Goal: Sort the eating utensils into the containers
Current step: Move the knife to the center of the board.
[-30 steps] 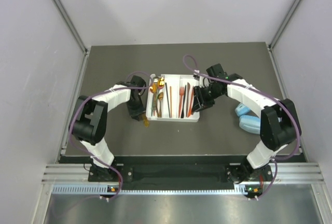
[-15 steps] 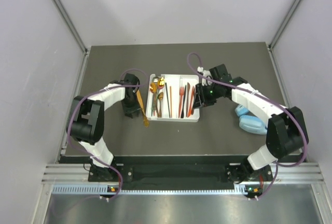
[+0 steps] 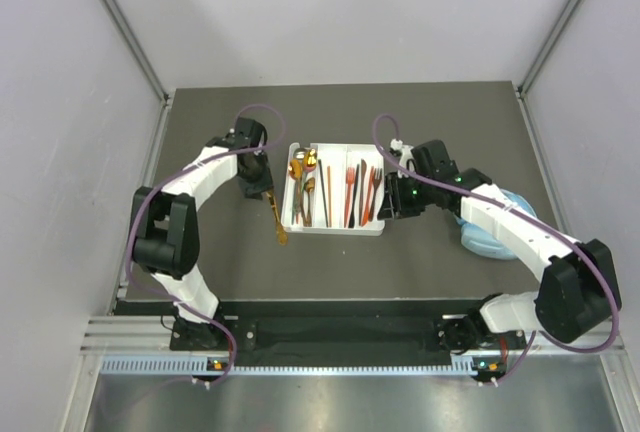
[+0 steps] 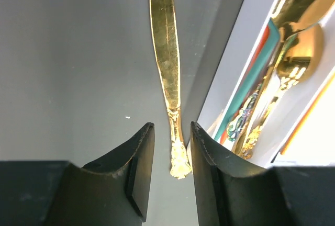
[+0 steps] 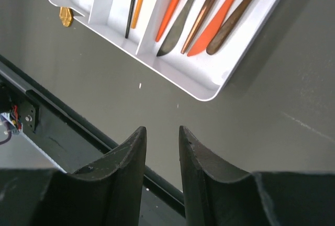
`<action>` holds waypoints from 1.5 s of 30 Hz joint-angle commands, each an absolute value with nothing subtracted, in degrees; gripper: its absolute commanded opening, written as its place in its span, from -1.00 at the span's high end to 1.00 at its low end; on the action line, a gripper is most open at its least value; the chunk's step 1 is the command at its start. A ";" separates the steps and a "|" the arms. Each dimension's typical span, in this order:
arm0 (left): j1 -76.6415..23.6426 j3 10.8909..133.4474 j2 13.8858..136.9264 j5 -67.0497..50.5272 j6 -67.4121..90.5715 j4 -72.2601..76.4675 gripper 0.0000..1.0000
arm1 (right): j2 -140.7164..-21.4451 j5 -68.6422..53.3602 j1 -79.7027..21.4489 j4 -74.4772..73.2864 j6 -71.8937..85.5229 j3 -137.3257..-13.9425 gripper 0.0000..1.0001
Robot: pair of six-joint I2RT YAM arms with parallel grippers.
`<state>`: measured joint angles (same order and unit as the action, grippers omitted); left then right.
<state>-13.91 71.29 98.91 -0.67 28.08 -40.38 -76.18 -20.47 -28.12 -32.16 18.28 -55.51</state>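
The left gripper [image 4: 171,126] is seen with fingers slightly spread. The ornate handle end of a gold utensil [image 4: 164,43] lies unpinched between them on the table [image 3: 420,122], just beside the left wall of the white tray [image 3: 335,231] at mid-table. The utensil's far end is cut off in the wrist view. The right gripper [image 5: 161,129] is narrowly parted and empty over bare table off the tray's near right corner. Orange, dark and gold utensils [image 5: 175,1] are lined up in the compartments, their ends cropped. Light-blue headphones [image 3: 476,243] are partly hidden beneath the right arm.
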 commanded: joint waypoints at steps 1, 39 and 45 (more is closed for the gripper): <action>-13.89 71.72 101.95 -2.37 27.33 -39.47 0.24 | -73.21 -19.07 -28.74 -29.27 19.42 -54.23 0.36; -22.14 47.65 101.00 -5.61 33.83 -39.82 1.00 | -71.46 -21.27 -28.74 -26.81 19.42 -50.71 0.35; -29.26 44.91 93.79 -9.64 40.24 -42.54 1.00 | -70.31 -23.73 -30.06 -25.22 19.34 -49.04 0.34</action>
<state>-23.86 50.33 91.66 -3.20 35.57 -31.05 -72.42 -21.34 -28.38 -28.12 19.40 -49.91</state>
